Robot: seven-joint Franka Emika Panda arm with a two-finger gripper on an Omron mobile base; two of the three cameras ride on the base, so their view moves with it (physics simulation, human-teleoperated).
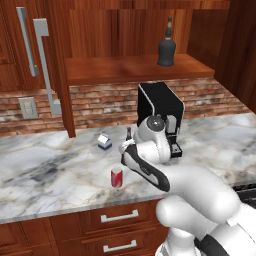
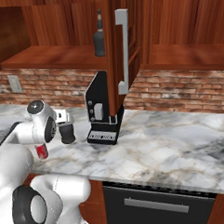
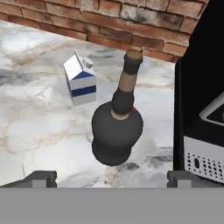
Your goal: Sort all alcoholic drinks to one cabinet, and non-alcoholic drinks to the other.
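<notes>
- Simulated kitchen: a grey-veined white marble counter [image 1: 50, 170] runs under a red brick backsplash [image 1: 95, 107], with reddish-brown wooden wall cabinets [image 1: 30, 45] above, doors swung open and long grey bar handles showing.
- Done so far, as far as I can tell: one dark squat bell-shaped bottle with a long thin neck [image 1: 166, 47] already stands on the open cabinet shelf [image 1: 125, 69], toward its right end. So one alcoholic drink looks sorted.
- The second dark bell-shaped bottle [image 3: 117, 127] is on the counter, just beside the black boxy coffee machine [image 1: 160, 107] and in from the front edge. In the hand view it sits right ahead of the two-finger gripper [image 3: 111, 179].
- Gripper state: the fingers [image 3: 41, 178] are spread wide, one tip either side of the bottle and nothing pinched. They look short of the body, so I'd call this the approach for the grab, not the grab.
- The small white-and-blue gable-top milk carton [image 1: 104, 141] stands on the counter nearer the back wall, a bit apart from the bottle.
- The small red soda can with a silver top [image 1: 116, 176] stands near the counter's front edge.
- My read: roughly a quarter done. Left to do: this bottle up next to its twin, then carton and can into the other cabinet.
</notes>
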